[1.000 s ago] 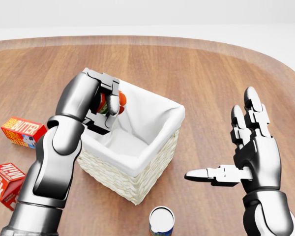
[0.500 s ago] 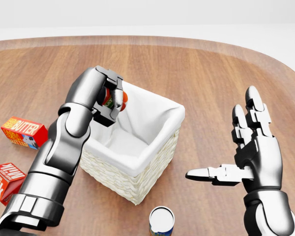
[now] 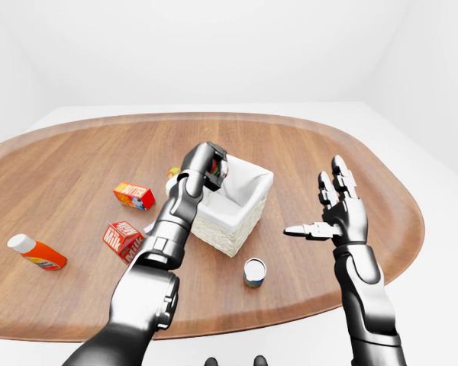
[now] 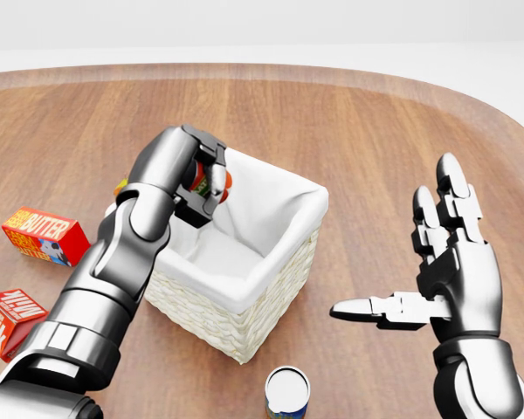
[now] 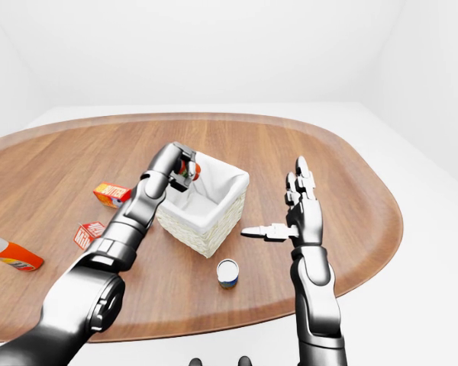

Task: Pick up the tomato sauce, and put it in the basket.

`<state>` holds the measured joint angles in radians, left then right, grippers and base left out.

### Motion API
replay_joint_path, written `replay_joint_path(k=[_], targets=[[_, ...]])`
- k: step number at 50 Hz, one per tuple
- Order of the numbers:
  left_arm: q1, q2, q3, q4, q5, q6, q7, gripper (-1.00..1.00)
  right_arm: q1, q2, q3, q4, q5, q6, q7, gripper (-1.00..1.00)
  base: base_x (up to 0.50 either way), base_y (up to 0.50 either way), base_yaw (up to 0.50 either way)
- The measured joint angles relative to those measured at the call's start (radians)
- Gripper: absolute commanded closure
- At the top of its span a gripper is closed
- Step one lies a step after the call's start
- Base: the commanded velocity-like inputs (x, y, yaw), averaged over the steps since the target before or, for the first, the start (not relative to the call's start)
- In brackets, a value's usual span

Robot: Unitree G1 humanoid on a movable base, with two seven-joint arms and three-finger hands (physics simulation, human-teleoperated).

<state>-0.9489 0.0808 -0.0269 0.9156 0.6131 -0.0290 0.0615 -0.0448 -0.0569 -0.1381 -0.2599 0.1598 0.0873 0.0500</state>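
My left hand point(image 4: 205, 179) is shut on the tomato sauce point(image 4: 222, 182), a small red can with a green patch, and holds it over the upper left corner of the wicker basket point(image 4: 271, 310). The basket has a white cloth lining and its inside shows nothing else. Most of the can is hidden by my fingers. My right hand point(image 4: 419, 262) hovers open to the right of the basket, palm turned toward it, with nothing in it.
A butter box point(image 4: 42, 233) and a milk carton point(image 4: 9, 321) lie left of the basket. A tin can point(image 4: 286, 393) stands just below it. An orange bottle point(image 3: 34, 252) lies far left on the oval wooden table point(image 4: 375, 131). A small yellow item point(image 3: 172, 172) peeks beside the basket.
My left hand has carried the tomato sauce to the right, further over the basket's opening. The right hand has stayed in place.
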Motion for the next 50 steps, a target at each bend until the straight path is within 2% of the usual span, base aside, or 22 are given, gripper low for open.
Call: replay_joint_path(k=[13, 22, 50], targets=[[-0.026, 0.001, -0.003, 0.086, 0.009, -0.030, 0.022, 1.00, 0.001, 0.000, 0.001, 0.001, 0.000, 0.000, 0.000, -1.00, 0.00, 0.00, 0.00], [-0.034, 0.001, -0.006, 0.113, 0.019, -0.038, 0.026, 1.00, 0.001, 0.000, 0.001, 0.002, 0.000, 0.000, 0.000, -1.00, 0.00, 0.00, 0.00], [-0.022, -0.002, -0.015, 0.091, 0.070, -0.010, -0.019, 1.00, 0.000, 0.000, 0.000, 0.008, 0.001, 0.000, -0.001, -1.00, 0.00, 0.00, 0.00]])
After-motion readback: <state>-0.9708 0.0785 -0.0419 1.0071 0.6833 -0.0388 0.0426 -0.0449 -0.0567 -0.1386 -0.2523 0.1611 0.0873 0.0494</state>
